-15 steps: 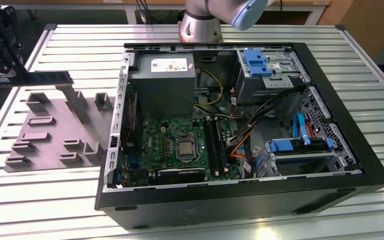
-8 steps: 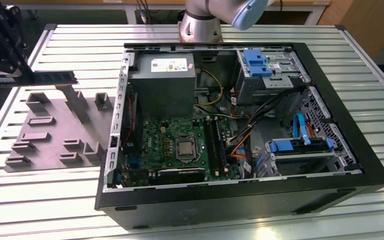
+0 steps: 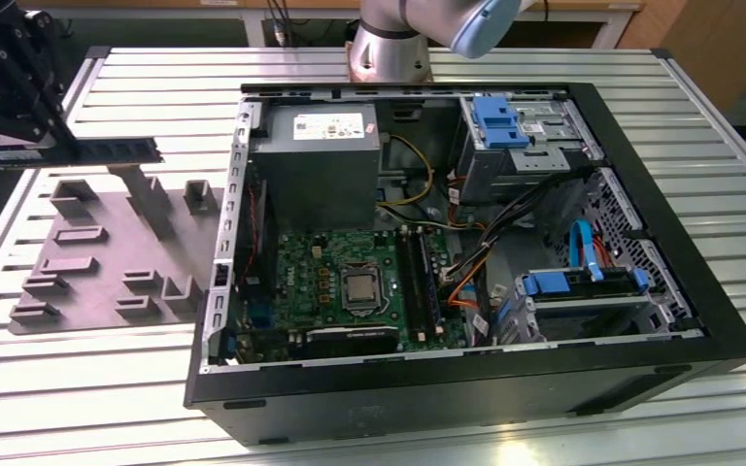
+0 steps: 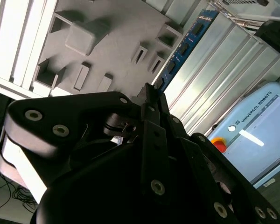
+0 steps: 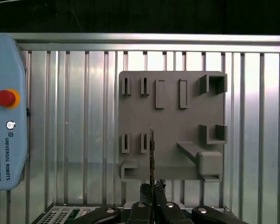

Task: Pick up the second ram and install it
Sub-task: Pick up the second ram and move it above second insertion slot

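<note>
Over at the exterior view's left, my black gripper (image 3: 36, 144) is pinching the second ram (image 3: 114, 150), a long, thin, flat blue-green board stick with dark chips. The stick is lying level and poking out sideways from the fingers. It is hanging over the far edge of a gray plastic holder plate (image 3: 101, 262) with little slots and blocks. I cannot tell if it is touching the plate's tall post. The plate is lying on a silver ribbed metal table (image 3: 152, 68). Just beside the plate, toward the exterior view's right, a big black open computer case (image 3: 477, 398) is sitting with its green motherboard (image 3: 295, 282) showing. In the first wrist view I am looking along the stick's thin edge. A pale blue control pad (image 5: 7, 140) with a red button is lying on the table near the plate.
</note>
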Available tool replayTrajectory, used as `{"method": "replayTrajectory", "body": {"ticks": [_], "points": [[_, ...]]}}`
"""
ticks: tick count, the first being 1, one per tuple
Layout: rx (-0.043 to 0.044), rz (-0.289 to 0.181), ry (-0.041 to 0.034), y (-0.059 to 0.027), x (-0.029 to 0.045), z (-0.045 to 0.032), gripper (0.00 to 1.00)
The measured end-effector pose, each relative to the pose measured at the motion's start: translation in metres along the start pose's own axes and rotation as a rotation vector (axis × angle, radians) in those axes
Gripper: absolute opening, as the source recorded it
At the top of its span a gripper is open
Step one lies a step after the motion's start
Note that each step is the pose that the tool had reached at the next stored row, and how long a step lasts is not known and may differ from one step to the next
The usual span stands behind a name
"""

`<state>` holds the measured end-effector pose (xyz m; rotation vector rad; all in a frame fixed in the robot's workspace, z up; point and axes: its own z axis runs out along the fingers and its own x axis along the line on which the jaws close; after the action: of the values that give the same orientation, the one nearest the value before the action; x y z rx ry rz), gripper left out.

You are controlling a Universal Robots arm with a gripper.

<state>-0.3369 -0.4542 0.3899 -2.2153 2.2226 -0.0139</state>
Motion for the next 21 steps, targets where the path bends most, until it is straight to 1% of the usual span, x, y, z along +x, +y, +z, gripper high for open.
{"method": "replayTrajectory", "body": {"ticks": [21], "points": [[0.0000,0.000,0.0000,-0.0214,-0.0001,0.0002,0.14]]}}
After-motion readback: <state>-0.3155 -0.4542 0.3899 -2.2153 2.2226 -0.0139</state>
